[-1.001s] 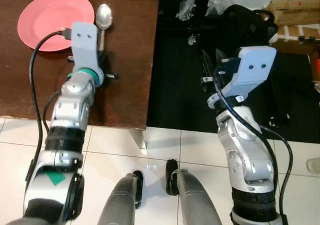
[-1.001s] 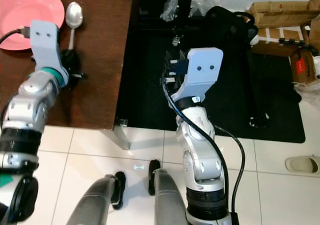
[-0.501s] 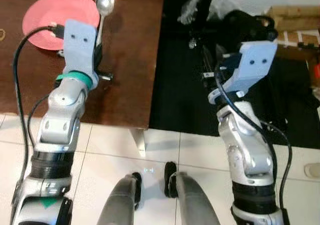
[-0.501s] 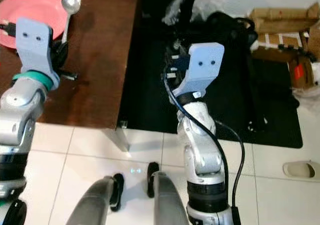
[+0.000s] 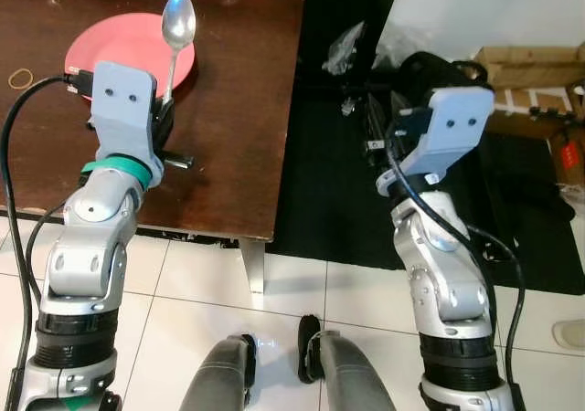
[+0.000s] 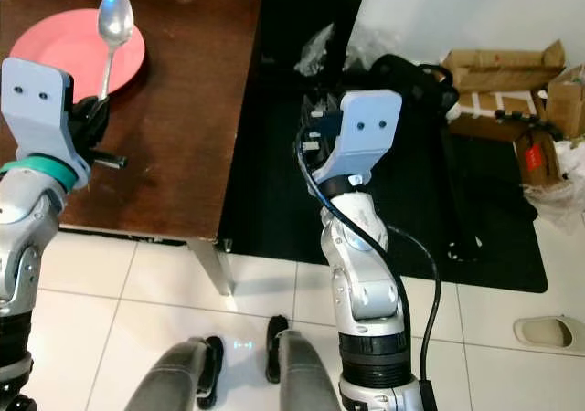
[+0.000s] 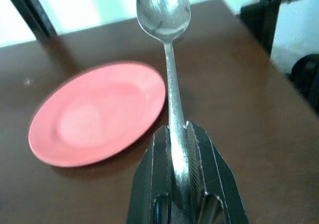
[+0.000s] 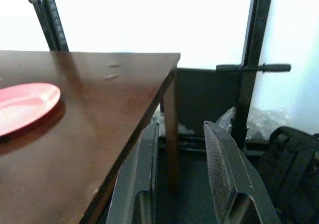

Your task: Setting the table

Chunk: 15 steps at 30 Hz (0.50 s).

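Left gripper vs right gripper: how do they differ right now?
The left gripper is shut on a spoon, gripping its handle with the bowl pointing away; the right gripper is open and holds nothing. The left gripper is over the brown table, next to the pink plate; the right gripper hangs off the table's edge, over the dark floor mat. Both have two black fingers on a silver arm.

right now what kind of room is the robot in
Probably a dining corner in a lived-in home: a dark wooden table with a pink plate, white floor tiles, and cardboard boxes against the wall.
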Motion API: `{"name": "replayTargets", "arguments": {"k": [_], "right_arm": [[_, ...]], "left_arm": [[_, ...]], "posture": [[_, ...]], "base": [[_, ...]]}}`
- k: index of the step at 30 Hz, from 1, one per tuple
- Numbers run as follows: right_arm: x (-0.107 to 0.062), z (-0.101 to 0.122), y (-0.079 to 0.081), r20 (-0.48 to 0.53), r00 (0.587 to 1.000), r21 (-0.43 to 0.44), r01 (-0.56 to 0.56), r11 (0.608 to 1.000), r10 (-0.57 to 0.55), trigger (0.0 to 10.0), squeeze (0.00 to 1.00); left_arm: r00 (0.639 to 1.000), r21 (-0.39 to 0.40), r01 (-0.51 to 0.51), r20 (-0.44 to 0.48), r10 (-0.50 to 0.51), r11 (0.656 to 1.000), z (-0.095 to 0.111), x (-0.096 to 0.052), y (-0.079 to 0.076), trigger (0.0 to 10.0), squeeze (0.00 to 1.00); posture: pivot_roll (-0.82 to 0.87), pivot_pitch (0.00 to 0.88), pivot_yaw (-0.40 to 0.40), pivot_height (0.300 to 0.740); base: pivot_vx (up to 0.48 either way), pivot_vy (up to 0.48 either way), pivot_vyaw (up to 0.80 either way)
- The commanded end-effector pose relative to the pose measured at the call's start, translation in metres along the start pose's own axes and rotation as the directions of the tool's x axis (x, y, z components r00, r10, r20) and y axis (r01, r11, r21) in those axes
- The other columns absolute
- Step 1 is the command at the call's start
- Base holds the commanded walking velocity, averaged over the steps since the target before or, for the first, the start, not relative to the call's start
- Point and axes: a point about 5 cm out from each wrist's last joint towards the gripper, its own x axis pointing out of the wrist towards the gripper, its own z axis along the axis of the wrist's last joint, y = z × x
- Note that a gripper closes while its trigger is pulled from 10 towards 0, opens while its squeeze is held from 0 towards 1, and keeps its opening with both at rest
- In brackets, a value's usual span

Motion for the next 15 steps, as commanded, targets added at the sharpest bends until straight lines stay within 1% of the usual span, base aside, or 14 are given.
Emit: {"name": "replayTargets", "arguments": {"k": [1, 2, 3, 9, 15], "right_arm": [[-0.0008, -0.0051, -0.004, -0.01, 1.0, 0.003, 0.021, 1.0, -0.021, 10.0, 0.0], [-0.0008, -0.0051, -0.004, -0.01, 1.0, 0.003, 0.021, 1.0, -0.021, 10.0, 0.0], [0.001, -0.0052, -0.0078, 0.0, 0.999, -0.006, 0.035, 0.999, -0.035, 10.0, 0.0], [0.0018, -0.0051, -0.0091, 0.007, 0.999, -0.007, 0.037, 0.999, -0.037, 10.0, 0.0], [0.0031, -0.005, -0.0127, 0.018, 0.999, -0.017, 0.048, 0.999, -0.047, 10.0, 0.0]], "left_arm": [[0.999, 0.025, -0.029, -0.014, 0.029, 0.999, -0.006, 0.0012, -0.0013, 10.0, 0.0], [0.999, 0.025, -0.029, -0.014, 0.029, 0.999, -0.006, 0.0012, -0.0013, 10.0, 0.0], [0.999, -0.005, -0.045, -0.024, 0.045, 0.999, -0.0089, 0.0027, -0.0018, 10.0, 0.0], [0.997, -0.01, -0.06, -0.044, 0.06, 0.998, -0.012, 0.0046, 0.0001, 10.0, 0.0], [0.996, -0.021, -0.081, -0.033, 0.08, 0.997, -0.0138, 0.0067, 0.0043, 10.0, 0.0]], "posture": [[0.09, 0.084, 0.057, 0.74], [0.09, 0.084, 0.057, 0.74], [0.09, 0.068, 0.054, 0.74], [0.08, 0.063, 0.052, 0.74], [0.08, 0.043, 0.044, 0.74]], "base": [[0.0, 0.0, 0.0], [0.0, 0.0, 0.0], [0.0, 0.0, 0.0], [0.0, 0.0, 0.0], [0.0, 0.0, 0.0]]}}
